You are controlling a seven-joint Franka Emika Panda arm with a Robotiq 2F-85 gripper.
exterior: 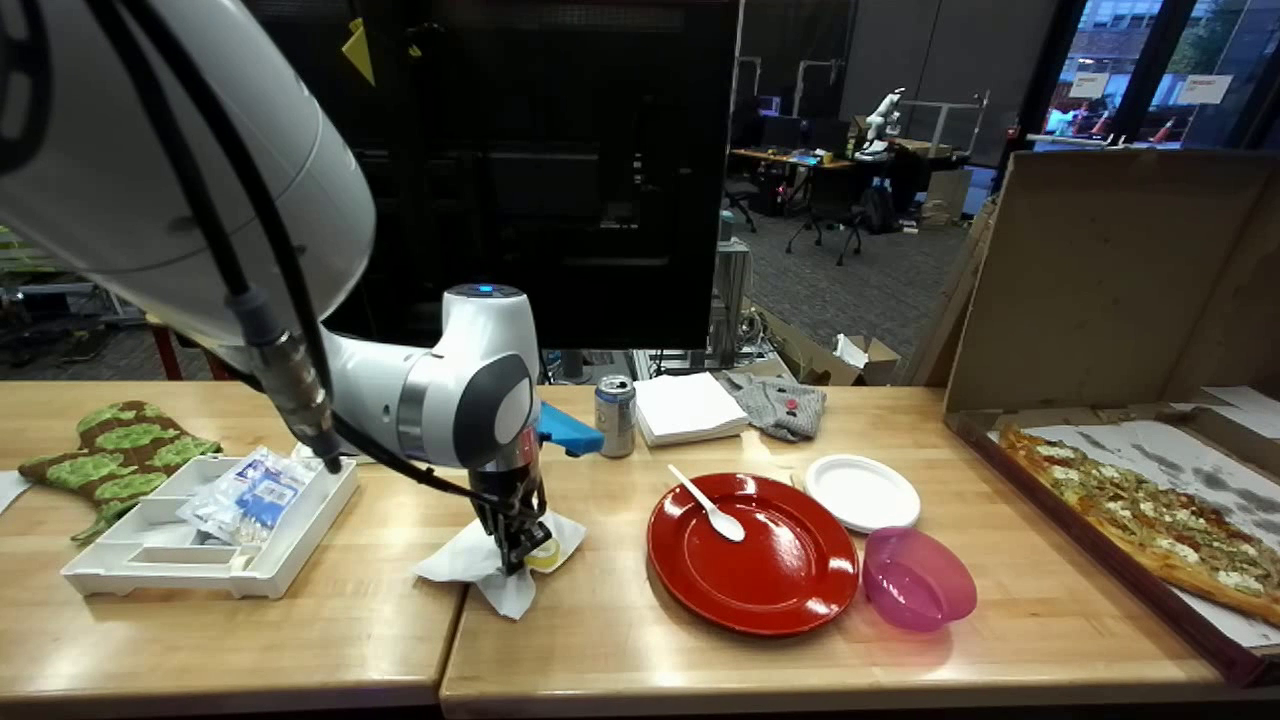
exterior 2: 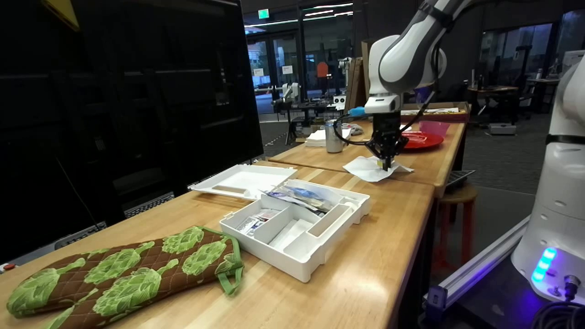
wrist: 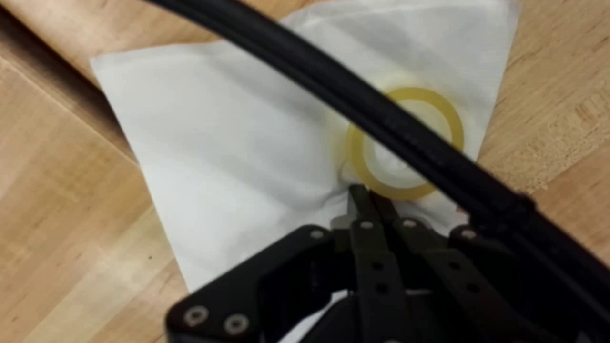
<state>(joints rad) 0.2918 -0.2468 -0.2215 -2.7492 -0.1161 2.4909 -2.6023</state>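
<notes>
1. The tabletop (exterior: 600,645) is spreading beneath the fingers (wrist: 367,243).
2. A red plate (exterior: 770,575) is resting apart from them.
3. A white napkin (wrist: 257,143) is lying under them; they are standing pressed together, whether pinching paper I cannot tell.
4. A yellow ring (wrist: 400,193) is sitting on it, just beside their tips.

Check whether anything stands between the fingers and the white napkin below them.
Nothing visible does: the shut fingers are right at the white napkin, creased near their tips. The yellow ring is beside them, not between.
</notes>
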